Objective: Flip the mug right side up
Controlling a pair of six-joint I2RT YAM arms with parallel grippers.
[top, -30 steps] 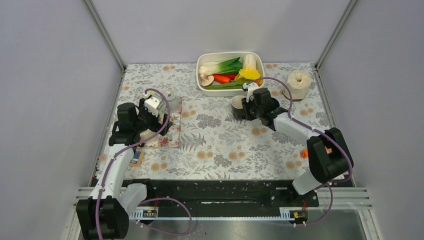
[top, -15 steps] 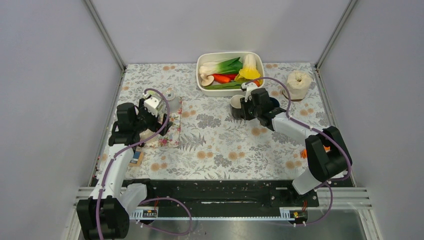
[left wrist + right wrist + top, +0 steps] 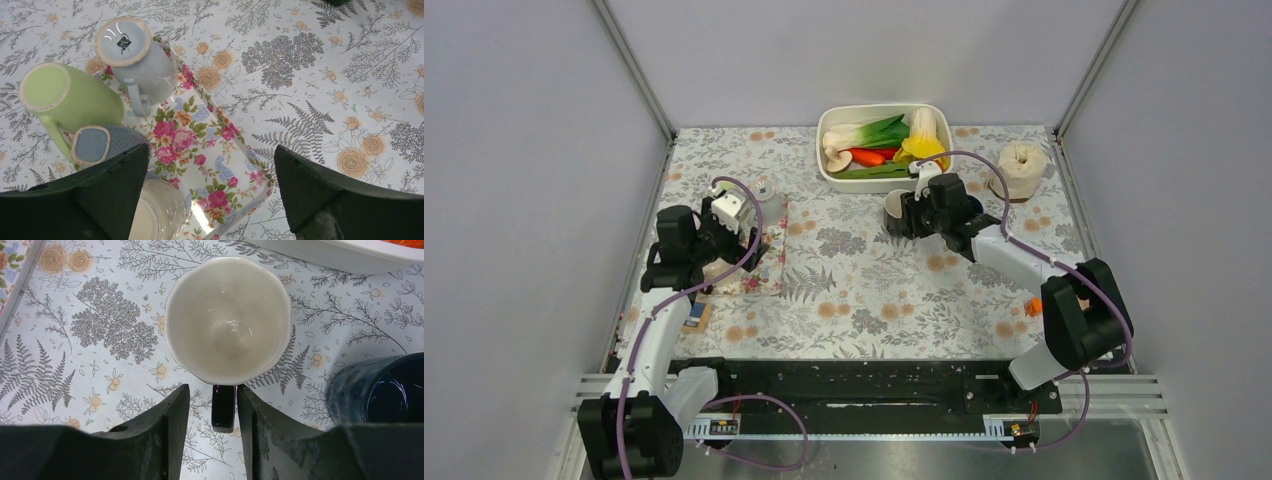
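A mug (image 3: 228,320), cream inside and black outside, stands mouth up on the flowered tablecloth, its black handle (image 3: 223,407) pointing at the camera. It also shows in the top view (image 3: 892,208), in front of the white dish. My right gripper (image 3: 213,407) straddles the handle; the right finger is close against it and a narrow gap shows on the left. My left gripper (image 3: 212,160) is open and empty above the rose-patterned tray (image 3: 235,150), which holds an upside-down green mug (image 3: 65,97), grey mug (image 3: 132,55) and blue-grey cup (image 3: 97,145).
A dark blue mug (image 3: 385,390) stands mouth up just right of the cream mug. A white dish of vegetables (image 3: 884,145) sits right behind it. A cream roll (image 3: 1022,168) is at the back right. A glass cup (image 3: 155,210) stands on the tray's near end.
My right gripper and the mug have shifted slightly back and to the left. The left arm has not moved.
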